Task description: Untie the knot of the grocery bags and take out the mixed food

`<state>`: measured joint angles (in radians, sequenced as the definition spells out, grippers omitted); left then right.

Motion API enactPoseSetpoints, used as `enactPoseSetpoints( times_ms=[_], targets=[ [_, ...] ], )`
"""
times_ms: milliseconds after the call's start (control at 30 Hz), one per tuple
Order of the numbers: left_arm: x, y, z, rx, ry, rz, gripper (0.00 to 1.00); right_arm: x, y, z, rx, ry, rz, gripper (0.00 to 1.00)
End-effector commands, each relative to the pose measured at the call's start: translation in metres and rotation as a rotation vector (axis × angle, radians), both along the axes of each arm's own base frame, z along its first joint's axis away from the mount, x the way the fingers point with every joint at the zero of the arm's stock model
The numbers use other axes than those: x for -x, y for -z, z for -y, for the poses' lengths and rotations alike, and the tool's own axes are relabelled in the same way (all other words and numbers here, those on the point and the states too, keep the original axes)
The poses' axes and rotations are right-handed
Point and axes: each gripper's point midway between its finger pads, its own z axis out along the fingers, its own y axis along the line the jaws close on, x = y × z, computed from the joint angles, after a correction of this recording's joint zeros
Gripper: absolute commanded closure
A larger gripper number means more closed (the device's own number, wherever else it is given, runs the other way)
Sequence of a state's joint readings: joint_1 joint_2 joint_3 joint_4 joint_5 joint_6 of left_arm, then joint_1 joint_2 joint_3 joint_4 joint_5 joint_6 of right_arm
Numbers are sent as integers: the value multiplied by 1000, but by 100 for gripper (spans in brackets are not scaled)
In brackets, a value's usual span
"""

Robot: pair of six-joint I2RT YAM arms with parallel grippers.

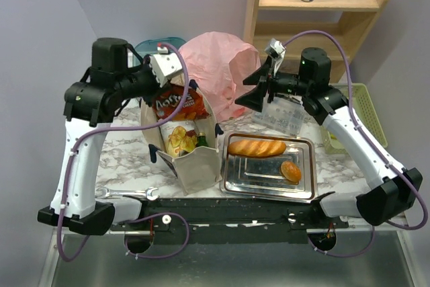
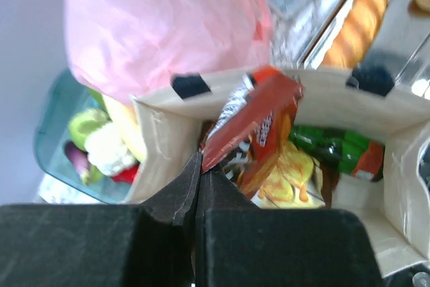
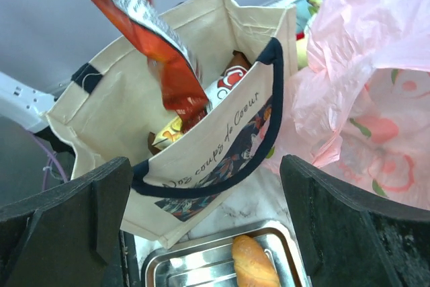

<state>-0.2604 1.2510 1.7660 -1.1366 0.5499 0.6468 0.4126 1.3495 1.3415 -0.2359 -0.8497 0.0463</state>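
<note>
My left gripper is shut on the top corner of a red chip bag. The bag hangs tilted over the open beige canvas tote. A yellow chip bag and a green bottle lie inside the tote. The crumpled pink plastic bag sits behind the tote; its knot is not visible. My right gripper hangs open beside the tote's navy strap, holding nothing.
A steel tray holds a baguette and a bun. A teal bin with cauliflower and eggplant stands at the back left. A clear box, a green basket and a wrench also lie here.
</note>
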Motion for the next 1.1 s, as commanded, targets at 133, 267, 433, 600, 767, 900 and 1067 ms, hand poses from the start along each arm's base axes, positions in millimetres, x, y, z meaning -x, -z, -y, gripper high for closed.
enactPoseSetpoints(
  times_ms=[133,267,433,600,767,900,1067],
  targets=[
    [11,-120,29,312,51,142,100,27,-26,-5,-126,-110,213,0],
    [9,-149,37,405,59,154,100,34,-45,-14,-162,-96,317,0],
    [13,-166,53,526,104,78,100,49,-52,-35,-164,-122,452,0],
    [34,-170,71,571,234,31,100,39,-51,-56,-169,-92,524,0],
    [45,-166,77,595,280,-10,100,15,-47,-69,-157,-49,499,0],
    [45,-173,78,619,277,-26,100,16,-43,-74,-182,-69,438,15],
    [21,-178,69,639,170,-5,100,16,-51,-62,-168,7,393,74]
  ],
)
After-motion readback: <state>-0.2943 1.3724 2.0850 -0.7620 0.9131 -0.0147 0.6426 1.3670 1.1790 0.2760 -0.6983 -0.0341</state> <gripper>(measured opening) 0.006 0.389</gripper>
